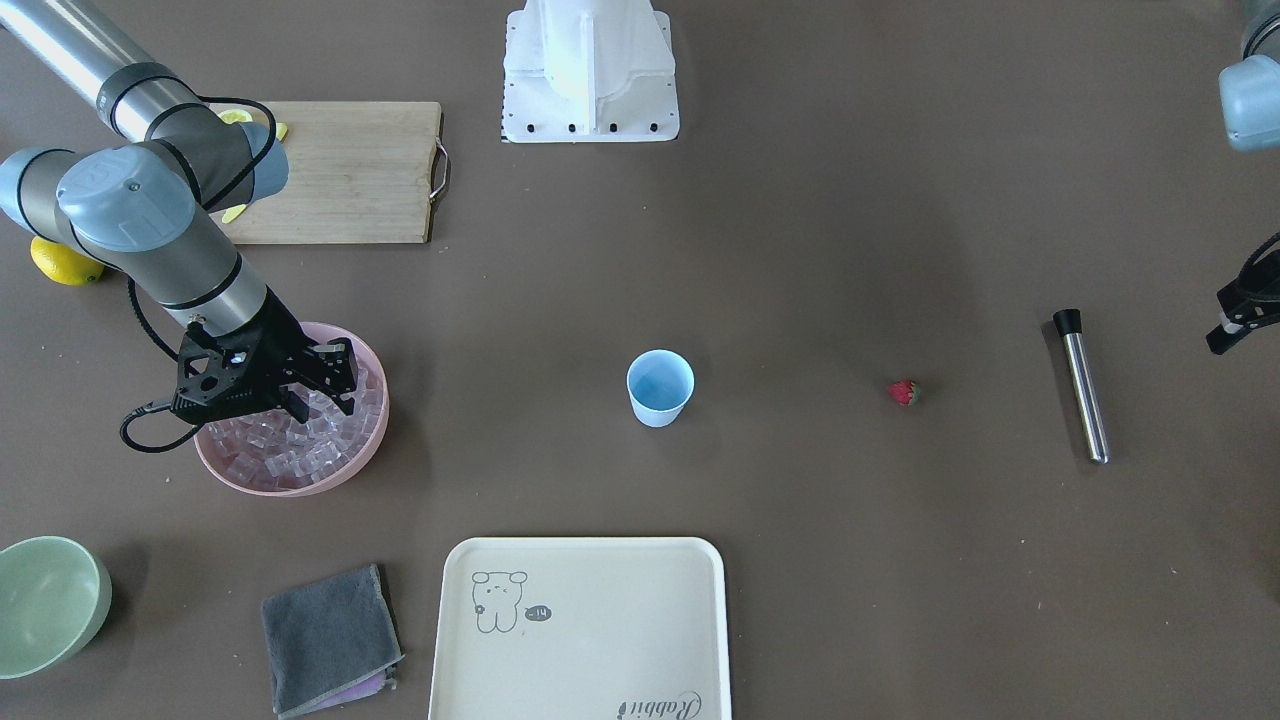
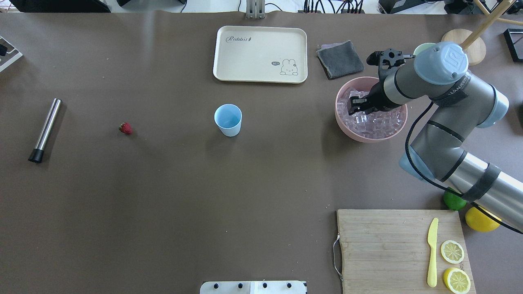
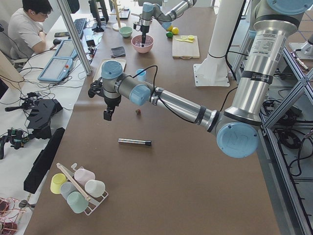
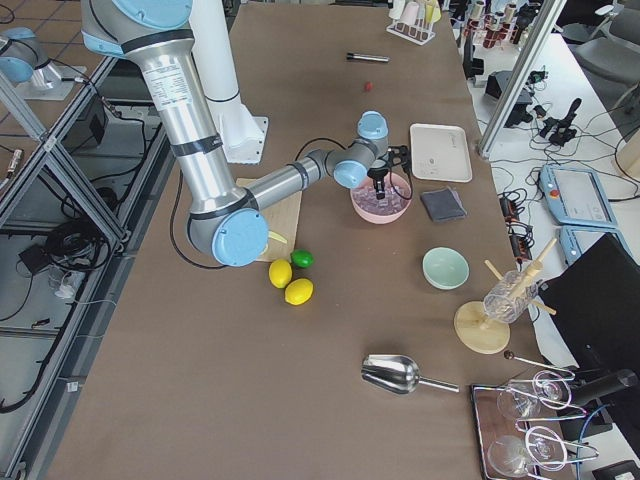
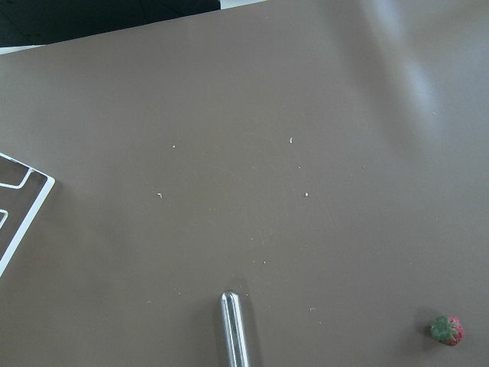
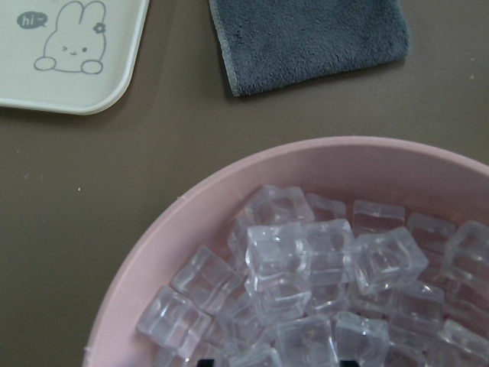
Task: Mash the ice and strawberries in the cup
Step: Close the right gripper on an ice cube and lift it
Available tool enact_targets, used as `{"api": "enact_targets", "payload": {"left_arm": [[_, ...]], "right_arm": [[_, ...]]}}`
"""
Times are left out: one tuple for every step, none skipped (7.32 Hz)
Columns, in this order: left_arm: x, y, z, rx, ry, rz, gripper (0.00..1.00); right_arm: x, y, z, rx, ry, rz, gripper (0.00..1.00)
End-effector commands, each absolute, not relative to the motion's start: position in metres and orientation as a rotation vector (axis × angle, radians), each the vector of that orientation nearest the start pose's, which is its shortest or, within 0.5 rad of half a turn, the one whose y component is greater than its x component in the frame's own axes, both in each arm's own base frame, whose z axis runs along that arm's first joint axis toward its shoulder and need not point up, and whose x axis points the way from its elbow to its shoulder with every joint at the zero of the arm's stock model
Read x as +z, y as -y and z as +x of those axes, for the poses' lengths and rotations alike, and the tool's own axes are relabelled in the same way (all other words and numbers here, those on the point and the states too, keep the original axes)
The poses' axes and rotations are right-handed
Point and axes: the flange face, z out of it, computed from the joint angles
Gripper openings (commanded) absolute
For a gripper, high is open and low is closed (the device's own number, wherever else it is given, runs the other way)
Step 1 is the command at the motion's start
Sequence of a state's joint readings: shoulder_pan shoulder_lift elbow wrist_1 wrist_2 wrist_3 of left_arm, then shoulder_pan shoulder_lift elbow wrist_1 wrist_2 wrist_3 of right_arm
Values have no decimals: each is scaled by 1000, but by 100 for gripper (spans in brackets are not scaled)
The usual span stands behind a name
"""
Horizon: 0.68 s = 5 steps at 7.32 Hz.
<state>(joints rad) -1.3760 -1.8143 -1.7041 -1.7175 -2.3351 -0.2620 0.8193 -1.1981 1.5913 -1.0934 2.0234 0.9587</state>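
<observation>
The right gripper [image 2: 357,107] is held with jaws spread over the ice [image 2: 376,124] in the pink bowl [image 2: 367,138], seen from overhead at the cup's [image 2: 228,119] 3 o'clock. The strawberry [image 2: 126,128] lies at its 9 o'clock. Whether the left gripper [image 3: 106,116] is open or closed cannot be told.

A brown table [image 5: 306,115] flecked with pale crumbs fills the view. A red strawberry [image 5: 446,330] with a green cap lies at 4 o'clock. The rounded end of a metal rod [image 5: 235,332] enters at 6 o'clock, well apart from the strawberry. A white-edged corner [image 5: 47,182] shows at 9 o'clock.
</observation>
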Motion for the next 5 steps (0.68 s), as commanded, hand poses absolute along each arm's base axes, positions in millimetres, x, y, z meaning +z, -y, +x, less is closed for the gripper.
{"api": "enact_targets", "payload": {"left_arm": [[444,591,51,137,-840,313,98],[444,591,51,137,-840,314,98],[445,591,53,141,-840,312,98],[445,590,57,147,-842,310,98],[445,590,57,148,-842,311,98]], "right_arm": [[391,535,-379,1,920,236,42],[392,534,-381,16,922,226,40],[391,534,-380,17,923,226,40],[390,534,-380,18,924,226,35],[388,534,-379,17,927,231,24]]}}
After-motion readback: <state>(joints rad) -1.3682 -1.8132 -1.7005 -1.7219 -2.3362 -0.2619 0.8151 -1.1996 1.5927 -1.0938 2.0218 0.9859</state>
